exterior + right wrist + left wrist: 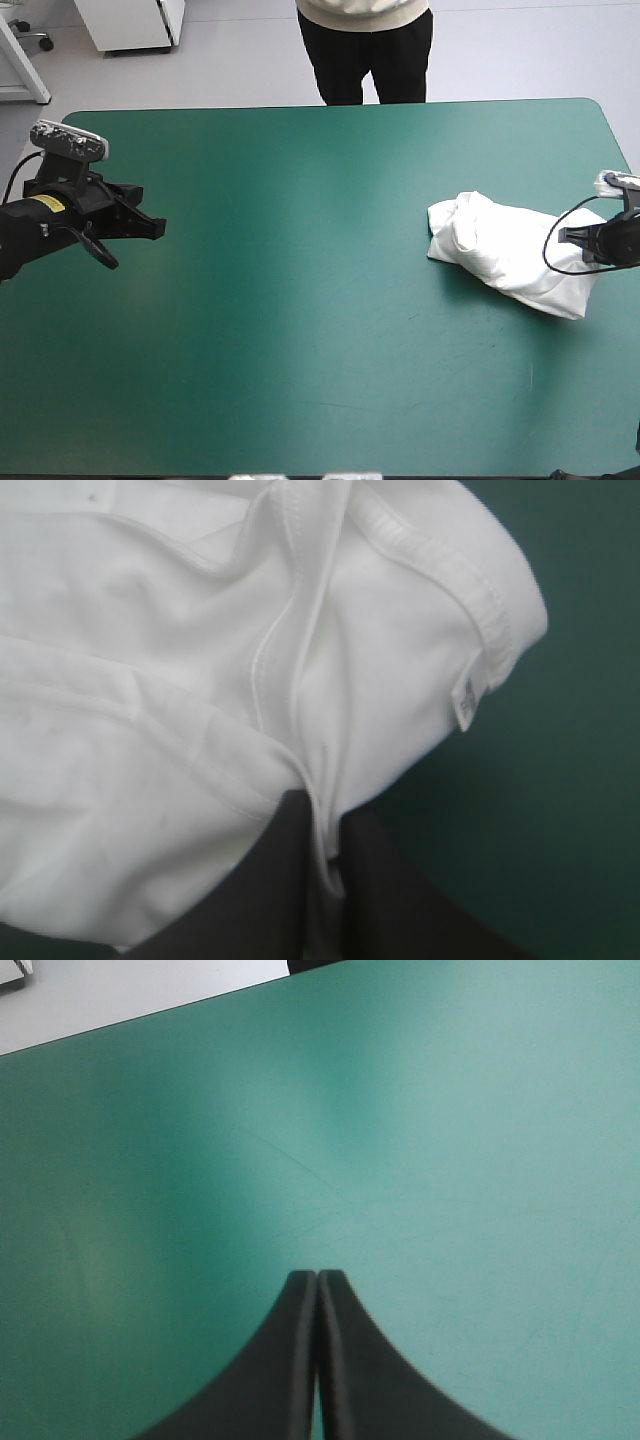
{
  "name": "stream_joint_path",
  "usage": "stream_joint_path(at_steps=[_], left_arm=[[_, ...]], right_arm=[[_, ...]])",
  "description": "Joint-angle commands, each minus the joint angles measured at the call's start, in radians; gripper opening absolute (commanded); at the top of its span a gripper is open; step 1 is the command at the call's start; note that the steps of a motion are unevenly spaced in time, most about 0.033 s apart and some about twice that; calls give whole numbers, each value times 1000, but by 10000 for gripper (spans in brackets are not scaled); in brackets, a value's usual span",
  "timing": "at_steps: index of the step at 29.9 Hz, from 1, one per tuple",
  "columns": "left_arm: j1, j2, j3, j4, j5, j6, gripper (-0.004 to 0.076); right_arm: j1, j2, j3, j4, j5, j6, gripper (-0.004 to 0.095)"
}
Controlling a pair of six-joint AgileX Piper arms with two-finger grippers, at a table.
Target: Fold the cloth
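Now my right gripper pinches the crumpled white short-sleeved T-shirt, which lies in a heap near the table's right edge.
I grip one raised fold between my black fins, I judge, so the heap can be drawn out and spread. The cloth is soft and limp, creased, with stitched hems and a small sewn label. My left gripper, fins pressed together in one arch, hangs over the bare matte teal-green cover at the left, well apart from the shirt.
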Motion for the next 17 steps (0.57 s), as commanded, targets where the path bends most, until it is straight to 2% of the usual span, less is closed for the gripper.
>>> stream_joint_path(at_steps=[1, 3, 5, 7, 8, 11, 14, 17], left_arm=[[1, -11, -31, -16, -62, -11, -9], [1, -11, -31, -16, -62, -11, -9], [1, -11, -31, -16, -62, -7, -9], [1, -11, -31, -16, -62, -7, -9], [1, -11, -31, -16, -62, -7, -9], [1, -15, -31, -16, -63, -7, -9], [1, -24, -31, -13, -79, -9, -9], [1, -43, -31, -8, -99, -18, -9]], right_arm=[[-8, -47, -25, -123, -31, 86, 13], [-8, -49, -25, -143, -31, 67, 99], [-8, -56, -25, -128, -35, 55, 260], [-8, -66, -25, -110, -41, 55, 463], [-8, -73, -25, -102, -47, 65, 596], [-8, -96, -25, -92, -56, 104, 784], [-8, -144, -25, -44, -57, 103, 785], [-6, -211, -25, 45, -57, 56, 718]])
